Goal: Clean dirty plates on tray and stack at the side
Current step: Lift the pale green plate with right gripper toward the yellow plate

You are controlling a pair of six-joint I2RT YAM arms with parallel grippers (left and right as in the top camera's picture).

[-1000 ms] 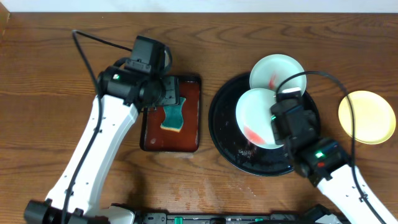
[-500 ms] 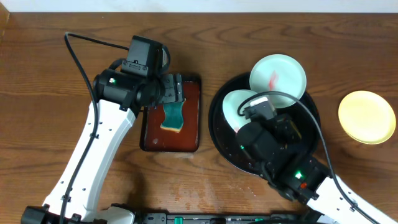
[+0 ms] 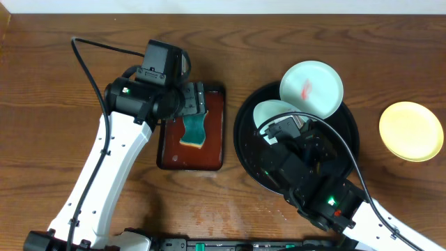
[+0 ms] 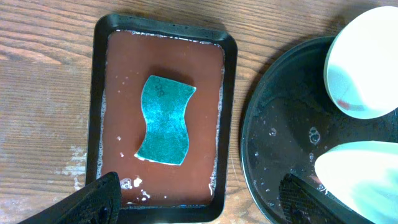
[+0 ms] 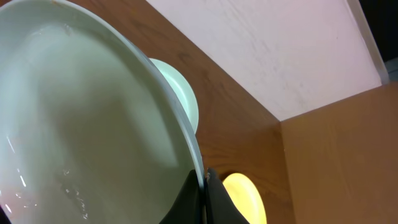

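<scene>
Firstly, left gripper (image 3: 194,102): we see its fingers (image 4: 93,199) spread wide, hanging above the sponge (image 4: 165,119) and gripping nothing.
sponge: teal, lying flat in the wet red-brown tray (image 4: 99,93), which sits just beside the black tray (image 4: 280,124).
right gripper (image 5: 202,198): pressed onto the rim of the held white plate (image 5: 93,124), pinching it.
held white plate: tilted steeply over the black tray; whether it touches the tray we cannot tell.
smeared white plate (image 3: 311,85): red smear inside, resting at the black tray's far rim.
yellow plate (image 3: 411,131): flat on the table (image 3: 56,84), well apart from the black tray, on our right.
</scene>
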